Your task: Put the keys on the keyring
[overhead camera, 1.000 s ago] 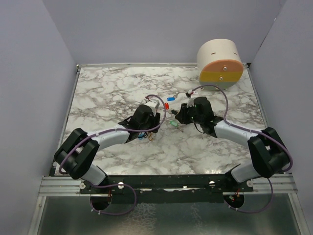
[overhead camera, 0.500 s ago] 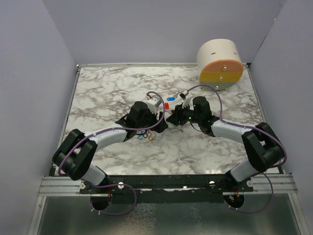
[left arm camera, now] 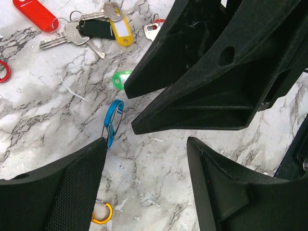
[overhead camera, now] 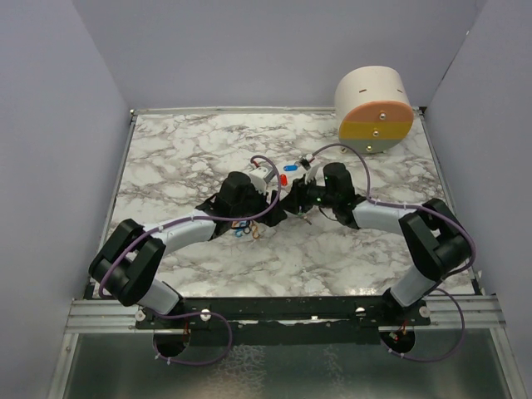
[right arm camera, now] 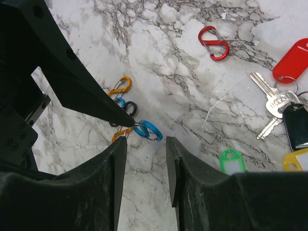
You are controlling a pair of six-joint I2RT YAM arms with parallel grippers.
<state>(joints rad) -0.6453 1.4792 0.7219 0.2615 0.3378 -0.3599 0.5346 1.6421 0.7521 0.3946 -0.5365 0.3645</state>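
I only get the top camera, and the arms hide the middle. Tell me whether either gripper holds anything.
Observer: The left gripper is open, with nothing between its fingers.
Operator: Now report the right one.
Observer: The right gripper is open and empty too.
Operator: Locate the blue clip for me.
Observer: The blue clip hangs above the table, right at the tip of one of the left gripper's fingers.
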